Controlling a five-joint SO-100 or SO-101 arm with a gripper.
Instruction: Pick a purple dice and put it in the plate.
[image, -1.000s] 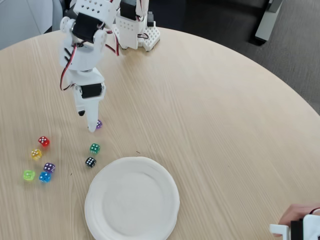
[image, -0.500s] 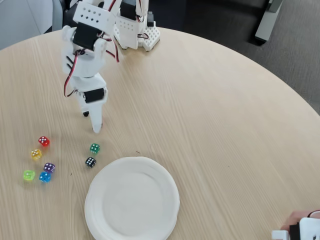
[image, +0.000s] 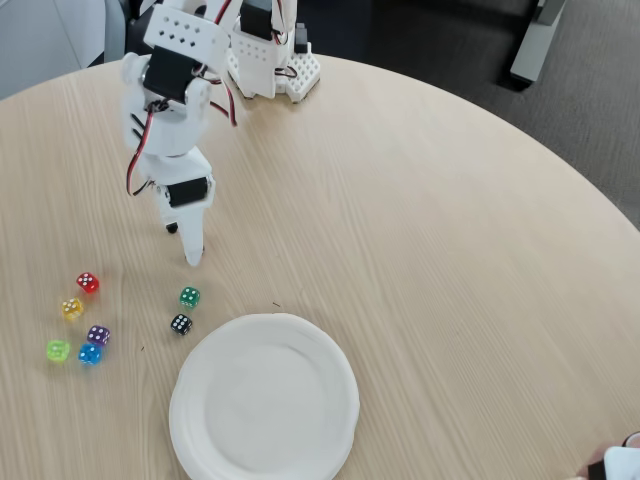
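My gripper (image: 193, 256) points down at the table, left of centre in the fixed view, just behind the green and black dice. Its white fingers (image: 190, 240) show as one narrow tip. The purple dice is hidden behind that tip, and the fingers are not yet shut on it. The plate (image: 205, 375), large, round and white, lies at the front of the table, below and right of the gripper, with nothing in it.
A green die (image: 189, 296) and a black die (image: 181, 324) lie between gripper and plate. Red (image: 88, 283), yellow (image: 72, 308), another purple (image: 97, 335), blue (image: 90, 354) and lime (image: 58, 350) dice cluster at the left. The arm's base (image: 265, 55) stands at the back.
A second ago a purple die showed beside the fingertip; the tip then shifted right over it and the die is now hidden. The hand at the bottom right corner has drawn back.
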